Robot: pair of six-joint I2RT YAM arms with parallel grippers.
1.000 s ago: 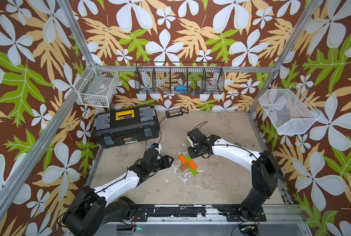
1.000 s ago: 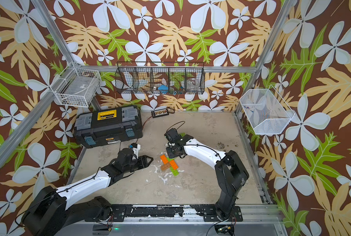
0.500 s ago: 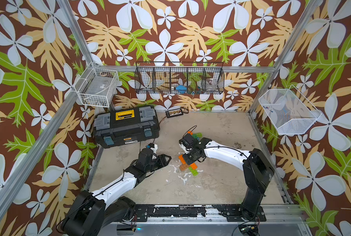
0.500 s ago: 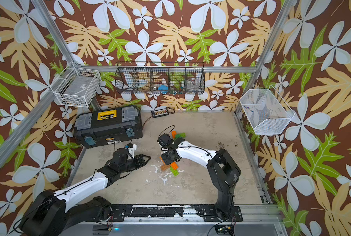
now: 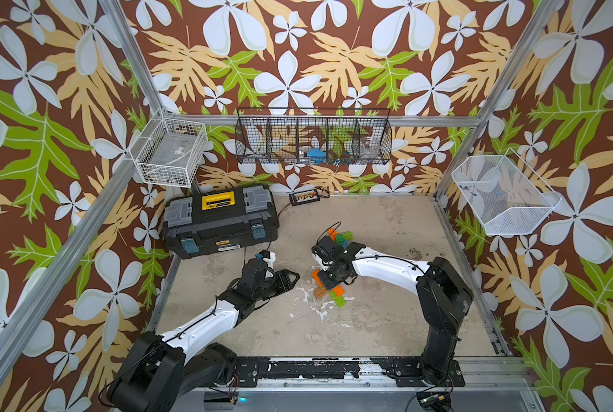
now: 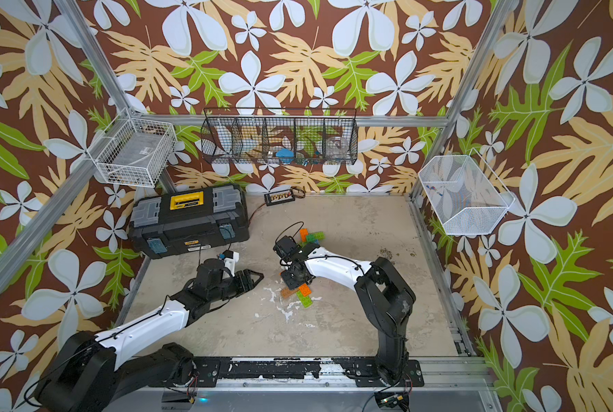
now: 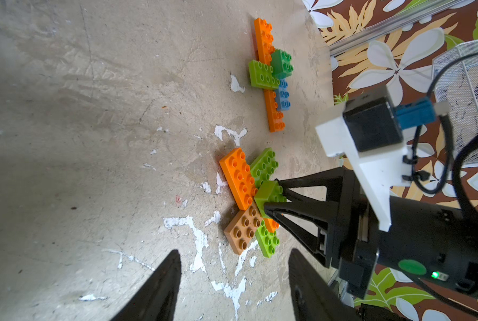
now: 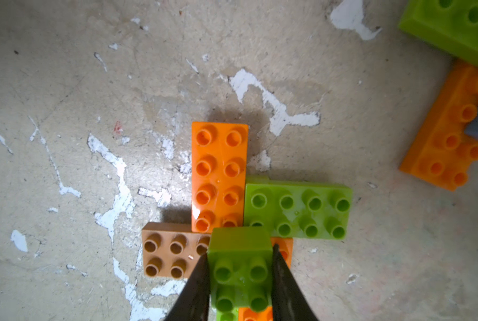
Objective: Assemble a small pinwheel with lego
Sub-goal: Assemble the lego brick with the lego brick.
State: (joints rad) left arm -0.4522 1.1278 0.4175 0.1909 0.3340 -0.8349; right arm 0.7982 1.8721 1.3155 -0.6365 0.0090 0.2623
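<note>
Right hand (image 8: 239, 251) clamps green square (image 8: 240, 278) over pinwheel (image 8: 218, 172) centre; off-centre press could push it apart. Left hand (image 7: 234, 251) parted, empty, bracing nothing.

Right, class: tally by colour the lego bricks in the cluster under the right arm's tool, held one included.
Orange bricks: 2
Lime green bricks: 3, counting the small lime green brick in the right tool
Brown brick: 1
Total: 6

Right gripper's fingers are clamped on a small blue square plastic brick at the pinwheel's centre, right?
No. The small square plastic brick between the fingers of the right gripper is lime green, not blue, as the right wrist view shows.
</note>
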